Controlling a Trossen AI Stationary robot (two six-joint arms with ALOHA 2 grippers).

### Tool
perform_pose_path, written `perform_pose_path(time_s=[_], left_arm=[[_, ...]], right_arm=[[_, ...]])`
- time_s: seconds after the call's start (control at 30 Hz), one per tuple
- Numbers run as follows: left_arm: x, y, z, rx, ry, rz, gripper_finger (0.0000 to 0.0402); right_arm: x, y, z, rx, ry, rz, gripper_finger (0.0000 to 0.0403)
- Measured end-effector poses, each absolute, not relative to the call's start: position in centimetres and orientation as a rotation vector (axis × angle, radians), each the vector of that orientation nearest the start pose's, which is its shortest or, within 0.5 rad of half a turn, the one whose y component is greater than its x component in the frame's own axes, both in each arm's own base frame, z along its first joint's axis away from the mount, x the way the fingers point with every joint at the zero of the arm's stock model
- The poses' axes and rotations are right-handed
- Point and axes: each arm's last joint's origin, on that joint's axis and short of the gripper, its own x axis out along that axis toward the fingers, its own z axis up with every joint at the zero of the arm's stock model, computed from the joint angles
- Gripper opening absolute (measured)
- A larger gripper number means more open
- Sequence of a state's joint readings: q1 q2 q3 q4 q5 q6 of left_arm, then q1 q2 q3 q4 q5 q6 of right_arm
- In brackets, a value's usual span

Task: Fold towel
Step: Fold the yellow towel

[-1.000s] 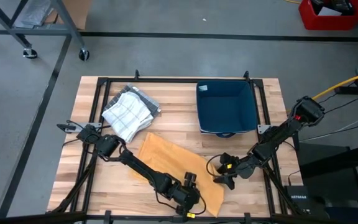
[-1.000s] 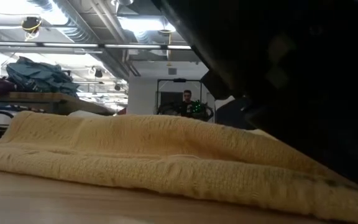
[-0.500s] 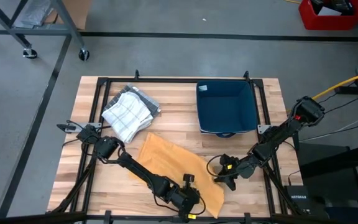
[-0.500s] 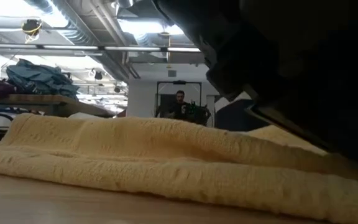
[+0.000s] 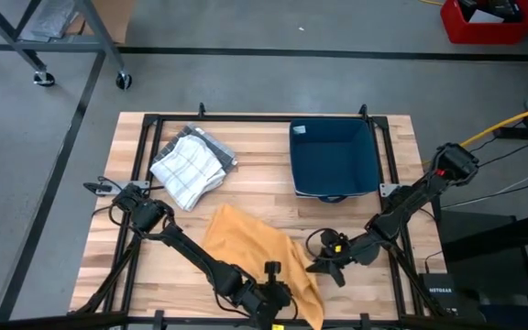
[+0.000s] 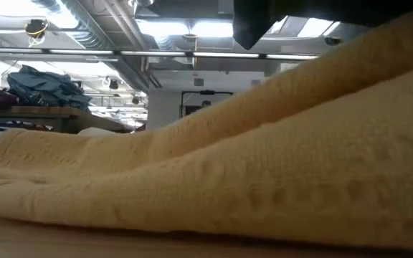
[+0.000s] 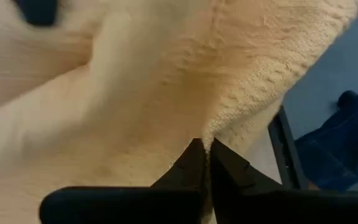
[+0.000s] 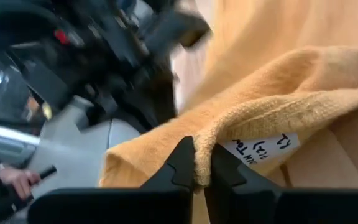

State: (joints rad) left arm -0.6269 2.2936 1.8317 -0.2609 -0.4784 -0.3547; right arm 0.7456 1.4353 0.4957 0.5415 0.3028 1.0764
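Both hands have just clamped shut on the yellow towel, where 1 second ago they stood open over it. The left hand, at the lower centre of the high view, pinches a towel edge between closed fingers; its wrist view shows the cloth hem caught right at the fingertips. The right hand, at the lower right of the towel, grips the hem beside a small white label. The near edge has also begun to rise: in the low view the cloth now fills the right of the frame far higher than half a second ago.

That suggests the grasp step is done and the lift for the first fold has started, with 2 points along the near edge secured.

The towel lies on the table in the lower middle of the high view, its long axis running diagonally from upper left to lower right, the held end bunched toward the bottom edge. A folded checked cloth and a blue bin sit apart above it.
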Motion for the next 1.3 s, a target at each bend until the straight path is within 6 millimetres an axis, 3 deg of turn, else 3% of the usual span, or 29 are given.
perform_pose_path(time_s=[0.17,0.3,0.5,0.63,0.9,1.13,1.3], left_arm=[[42.0,-29.1,18.6,-0.003,0.623,-0.026,0.0015],[42.1,-28.9,18.6,-0.064,0.624,-0.004,0.0023],[42.4,-28.5,19.1,-0.195,0.61,0.04,0.0045],[42.0,-28.4,20.8,-0.234,0.584,0.037,0.0054],[40.7,-27.5,23.0,-0.159,0.63,0.068,0.0019],[39.3,-26.4,22.3,-0.137,0.78,0.169,0.0004],[38.1,-26.1,22.3,-0.219,0.845,0.268,0.0001]], right_arm=[[21.5,17.7,18.6,0.855,0.458,0.176,0.0034],[22.7,17.2,19.3,0.791,0.483,0.12,0.0023],[23.8,15.8,19.3,0.741,0.516,0.032,0.0015],[24.6,15.1,18.7,0.75,0.528,0.009,0.0027],[26.7,16.0,17.1,0.804,0.517,0.047,0.0016],[29.6,17.1,17.6,0.795,0.476,0.067,0.0024],[30.8,16.8,17.5,0.747,0.489,0.057,0.0017]])
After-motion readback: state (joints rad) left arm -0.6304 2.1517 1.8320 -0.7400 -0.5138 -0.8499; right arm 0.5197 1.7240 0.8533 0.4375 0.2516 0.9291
